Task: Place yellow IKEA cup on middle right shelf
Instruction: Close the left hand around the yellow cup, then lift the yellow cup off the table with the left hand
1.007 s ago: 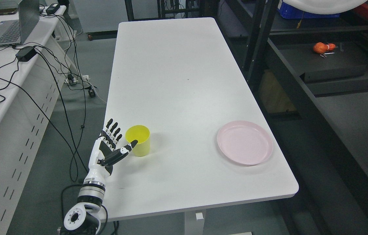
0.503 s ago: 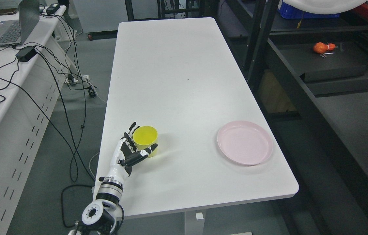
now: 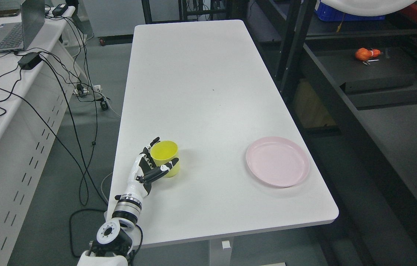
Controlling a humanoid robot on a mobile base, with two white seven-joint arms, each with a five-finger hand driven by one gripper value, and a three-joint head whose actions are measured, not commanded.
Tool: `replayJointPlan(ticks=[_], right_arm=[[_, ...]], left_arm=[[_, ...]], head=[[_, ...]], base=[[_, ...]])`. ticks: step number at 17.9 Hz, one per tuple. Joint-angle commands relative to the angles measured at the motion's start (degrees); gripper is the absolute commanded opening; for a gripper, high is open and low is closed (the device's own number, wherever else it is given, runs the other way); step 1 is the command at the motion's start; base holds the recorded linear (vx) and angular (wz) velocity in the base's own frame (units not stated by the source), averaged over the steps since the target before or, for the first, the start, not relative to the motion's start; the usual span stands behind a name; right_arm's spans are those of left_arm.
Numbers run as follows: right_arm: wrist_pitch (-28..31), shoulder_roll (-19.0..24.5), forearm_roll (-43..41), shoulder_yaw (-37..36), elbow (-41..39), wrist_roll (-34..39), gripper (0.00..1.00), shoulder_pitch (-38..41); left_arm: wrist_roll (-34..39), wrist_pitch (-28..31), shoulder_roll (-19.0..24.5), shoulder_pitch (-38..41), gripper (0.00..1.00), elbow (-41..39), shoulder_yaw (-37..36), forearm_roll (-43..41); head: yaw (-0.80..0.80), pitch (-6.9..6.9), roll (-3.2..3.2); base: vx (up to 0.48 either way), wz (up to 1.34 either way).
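The yellow cup [image 3: 164, 158] is located near the front left corner of the white bench [image 3: 208, 92], upright, with its mouth open to the camera. It is standing on the bench surface and has not been lifted.

The left hand [image 3: 148, 168] is positioned at the cup's left side. The fingers [image 3: 154, 142] are wrapped round the far side of the cup wall, and the thumb is laid across the near side, so that the cup is enclosed between them. Contact appears to be made on both sides; whether full gripping pressure has been applied cannot be confirmed from this view. The right hand is not shown.

The step in hand is judged to be the grasp, at or near closure. The transfer has not begun.

For the next move, a firm closure is required, followed by a vertical lift clear of the bench. The cup is then to be carried rightward to the dark shelf unit [image 3: 378, 85] beside the bench. The pink plate [image 3: 277, 161], resting near the front right edge, lies close to that path and should be passed over with clearance. The cup should be kept upright throughout, since a light plastic wall may slip under a loose hold.
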Motion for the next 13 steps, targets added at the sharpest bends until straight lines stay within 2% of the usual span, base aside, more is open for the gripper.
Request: replayJointPlan(ticks=[1,3,7,8,13], right_arm=[[0.0,-1.0,-1.4,1.0,0.0,0.0,0.99,0.8],[0.0,-1.0,-1.4,1.0,-0.1,0.0,0.99,0.8],[0.0,-1.0,-1.4,1.0,0.0,0.0,0.99,0.8],[0.0,-1.0,-1.4,1.0,0.0,0.0,0.99,0.8],[0.0,-1.0,-1.4,1.0,0.0,0.0,0.99,0.8]], left_arm=[[0.0,-3.0,1.0,-1.5,0.45,5.6,2.7,0.9],[0.1,-7.3,1.0,-1.2,0.23,6.0,2.7,2.4],[0.0,-12.2,1.0,-0.2,0.04,4.3,2.4,3.8],[0.0,-12.3,1.0,0.6,0.0,1.5,2.0,3.8],[0.0,-12.3,1.0,4.5,0.0,-12.6,-3.0,4.7]], head=[[0.0,0.0,0.0],[0.0,0.0,0.0],[0.0,0.0,0.0],[0.0,0.0,0.0],[0.0,0.0,0.0]], base=[[0.0,0.0],[0.0,0.0],[0.0,0.0],[0.0,0.0],[0.0,0.0]])
